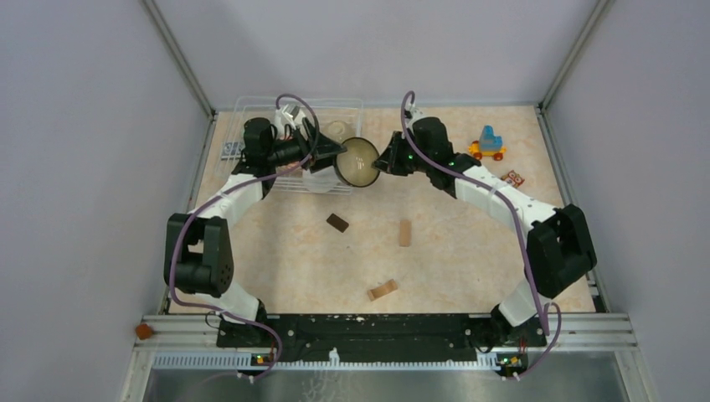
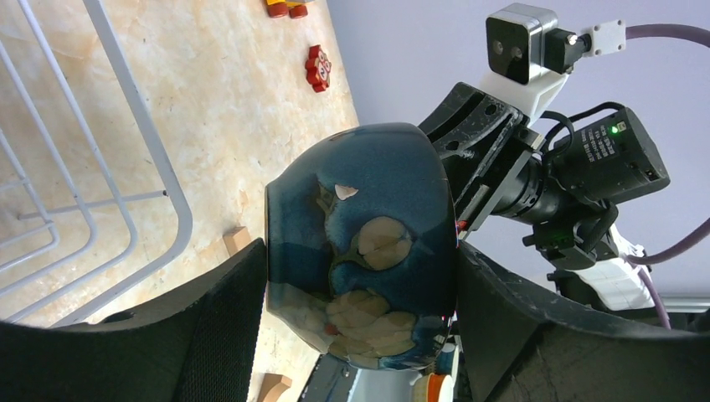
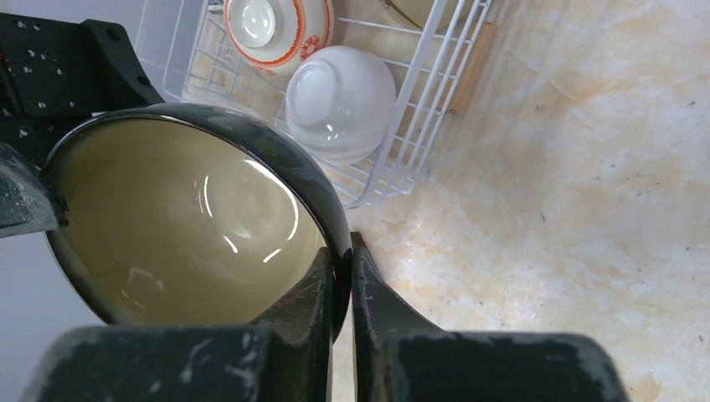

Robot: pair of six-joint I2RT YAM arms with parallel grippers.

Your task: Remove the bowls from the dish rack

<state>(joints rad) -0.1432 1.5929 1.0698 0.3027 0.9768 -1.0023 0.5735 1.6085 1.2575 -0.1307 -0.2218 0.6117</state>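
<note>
dark bowl (image 1: 358, 161) – cream inside, blue-glazed outside with pale patches; held mouth up, somewhat tilted, between both arms, just beside the right end of the dish rack (image 1: 301, 100).
left gripper (image 1: 335, 151) – fingers (image 2: 226, 327) spread around the bowl's outside, one against each side of it.
right gripper (image 1: 387, 159) – fingers (image 3: 293, 327) pinched together on the rim, one inside and one outside.
rack contents, right wrist view – white bowl (image 3: 339, 100) upside down by the wire wall; orange-patterned bowl (image 3: 276, 29) behind it.
table (image 1: 469, 251) – dark block (image 1: 337, 222) and two wooden blocks (image 1: 404, 233) near the middle; toy vehicle (image 1: 487, 144) far right.
</note>
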